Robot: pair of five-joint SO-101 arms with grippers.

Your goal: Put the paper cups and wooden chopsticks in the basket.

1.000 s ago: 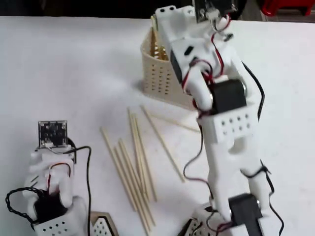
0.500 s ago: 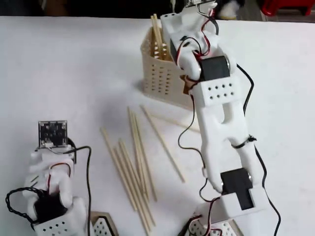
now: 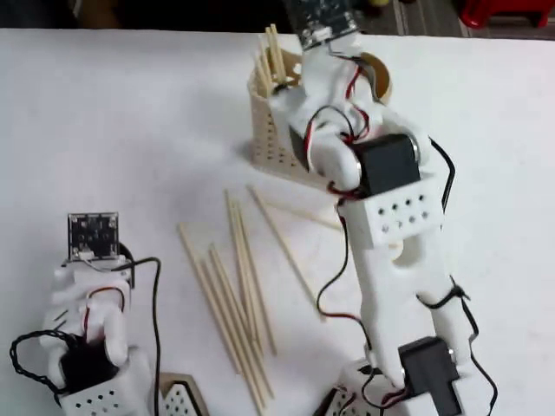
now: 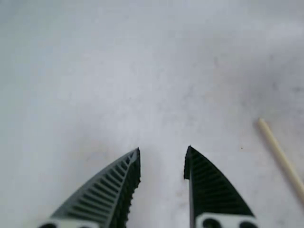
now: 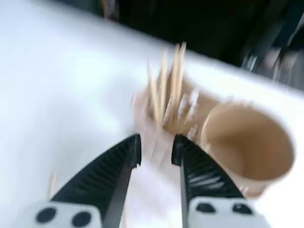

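Observation:
A cream perforated basket (image 3: 276, 143) stands at the table's far middle. Several wooden chopsticks (image 3: 271, 54) stand upright in it, and a brown paper cup (image 3: 379, 76) sits inside beside them. My right arm (image 3: 381, 199) stretches from the near edge up over the basket. In the right wrist view my right gripper (image 5: 156, 146) is slightly open and holds nothing, just short of the upright chopsticks (image 5: 167, 80) and the cup (image 5: 248, 142). Several loose chopsticks (image 3: 236, 295) lie on the table. My left gripper (image 4: 162, 159) is open over bare table, one chopstick (image 4: 281, 157) beside it.
The left arm (image 3: 87, 334) rests at the near left corner. The table is white, with open room at the left and far right. A single thin chopstick (image 3: 303, 214) lies close to the basket's base, by the right arm.
The right arm shifted over the basket, stretching farther and then drawing back, and the cup's rim now shows behind it. The left arm has not moved.

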